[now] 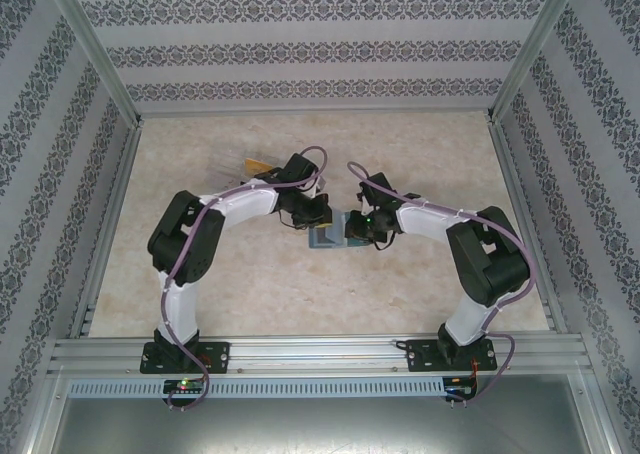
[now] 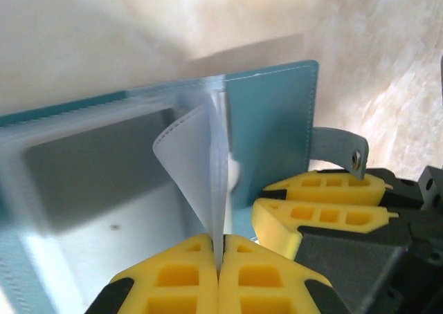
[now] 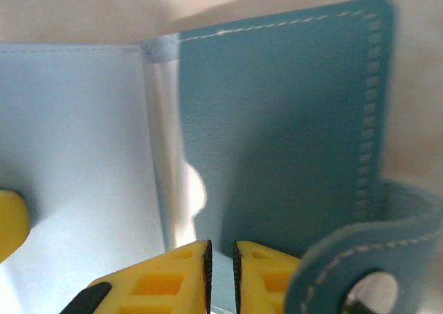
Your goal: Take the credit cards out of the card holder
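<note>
Two claws meet over a small blue-grey folding card holder of soft stitched material, propped open like a book at the middle of the pale marbled surface. The left claw, on the holder's 9 o'clock side, is pinched fully together on a thin, pale, translucent inner leaf that curls away from the spine. Whether a card sits inside that leaf cannot be told. The right claw, on the 3 o'clock side, stands at a narrow gap with the lower edge of the right-hand cover at its yellow fingers but not clamped, just beside the grey clasp tab. An orange-gold flat plastic card lies on the surface at about 10 o'clock of the holder.

The holder looks light and floppy, likely to fold or swing unless one cover is pinned. The inner leaf bends readily and looks slick, so a pull on it may drag the whole holder rather than free a card. Cards are stiff, thin and smooth. The soundest hold is judged to be a card's exposed short edge, drawn straight along its pocket.
</note>
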You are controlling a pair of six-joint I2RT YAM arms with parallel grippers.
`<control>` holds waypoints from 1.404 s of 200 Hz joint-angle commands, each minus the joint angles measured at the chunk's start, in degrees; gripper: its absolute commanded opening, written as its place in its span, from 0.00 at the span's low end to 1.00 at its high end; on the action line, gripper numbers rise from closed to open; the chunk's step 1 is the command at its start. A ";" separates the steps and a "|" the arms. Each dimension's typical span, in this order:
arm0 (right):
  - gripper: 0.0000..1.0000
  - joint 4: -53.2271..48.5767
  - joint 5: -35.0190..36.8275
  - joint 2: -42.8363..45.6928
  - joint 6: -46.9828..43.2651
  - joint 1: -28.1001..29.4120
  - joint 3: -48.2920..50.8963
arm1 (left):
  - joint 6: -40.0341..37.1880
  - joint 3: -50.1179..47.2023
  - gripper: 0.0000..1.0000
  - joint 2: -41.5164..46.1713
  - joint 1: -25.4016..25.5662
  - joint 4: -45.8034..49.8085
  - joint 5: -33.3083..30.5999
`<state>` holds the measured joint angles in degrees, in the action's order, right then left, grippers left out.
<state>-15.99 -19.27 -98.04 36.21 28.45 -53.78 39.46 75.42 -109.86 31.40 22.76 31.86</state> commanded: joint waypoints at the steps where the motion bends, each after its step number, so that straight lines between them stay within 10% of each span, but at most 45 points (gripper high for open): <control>1: 0.19 1.19 -3.02 1.97 2.52 2.63 -0.60 | -4.98 -1.83 0.00 5.32 -1.00 6.17 -3.87; 67: 0.24 4.31 -2.65 5.95 4.25 4.75 0.63 | -5.72 -4.35 0.00 7.16 -1.00 8.67 -8.27; 184: 0.27 3.46 10.92 18.32 11.52 3.08 4.92 | 2.89 -4.28 0.46 -1.27 -1.05 -10.35 10.03; 281: 0.19 -0.83 9.82 11.25 12.75 12.02 -2.53 | 2.83 -9.86 0.28 9.43 -7.77 -6.21 8.76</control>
<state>-15.38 -10.76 -83.83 48.38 38.20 -53.30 42.92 67.42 -104.99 26.57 14.68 39.51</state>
